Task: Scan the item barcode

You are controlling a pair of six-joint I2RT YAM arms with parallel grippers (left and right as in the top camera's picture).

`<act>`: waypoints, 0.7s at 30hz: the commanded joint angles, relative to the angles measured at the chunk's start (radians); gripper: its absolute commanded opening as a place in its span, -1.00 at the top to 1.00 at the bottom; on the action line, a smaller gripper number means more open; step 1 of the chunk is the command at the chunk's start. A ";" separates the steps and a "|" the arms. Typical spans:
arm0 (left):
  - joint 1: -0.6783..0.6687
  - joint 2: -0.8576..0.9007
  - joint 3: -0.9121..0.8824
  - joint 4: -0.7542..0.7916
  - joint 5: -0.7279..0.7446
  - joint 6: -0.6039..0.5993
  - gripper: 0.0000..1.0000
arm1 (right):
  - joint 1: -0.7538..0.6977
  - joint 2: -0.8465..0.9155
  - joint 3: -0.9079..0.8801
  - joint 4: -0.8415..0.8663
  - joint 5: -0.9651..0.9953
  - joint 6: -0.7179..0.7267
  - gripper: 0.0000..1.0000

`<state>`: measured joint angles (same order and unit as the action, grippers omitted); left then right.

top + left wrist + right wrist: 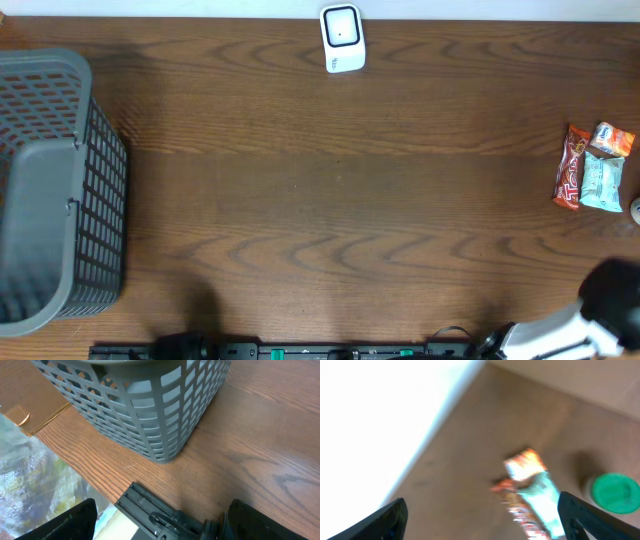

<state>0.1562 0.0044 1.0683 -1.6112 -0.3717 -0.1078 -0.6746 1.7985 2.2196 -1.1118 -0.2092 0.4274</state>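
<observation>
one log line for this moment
left gripper: open, empty, near basket | right gripper: open, empty, facing snack packets | scanner: far table edge, nothing at it

Grey lattice basket [100, 220] upright at left end of brown wood-grain desk [340, 200]. Green round lid [615, 492], blurred, resting on desk at right.
</observation>
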 commanded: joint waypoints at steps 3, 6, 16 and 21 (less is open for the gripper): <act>0.003 0.000 0.000 -0.078 -0.010 0.001 -0.68 | 0.009 -0.263 0.025 -0.051 -0.335 -0.090 -0.99; 0.003 0.000 0.000 -0.078 -0.010 0.001 -0.68 | 0.003 -0.381 0.025 -0.102 -0.450 -0.153 -0.98; 0.003 0.000 0.000 -0.078 -0.010 0.001 -0.68 | 0.026 -0.779 0.025 -0.285 -0.485 -0.269 -0.98; 0.003 0.000 0.000 -0.078 -0.010 0.001 -0.68 | 0.171 -0.944 0.024 -0.420 -0.240 -0.269 -0.98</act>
<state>0.1562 0.0048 1.0683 -1.6112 -0.3717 -0.1078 -0.5789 0.9024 2.2471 -1.5024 -0.6086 0.1802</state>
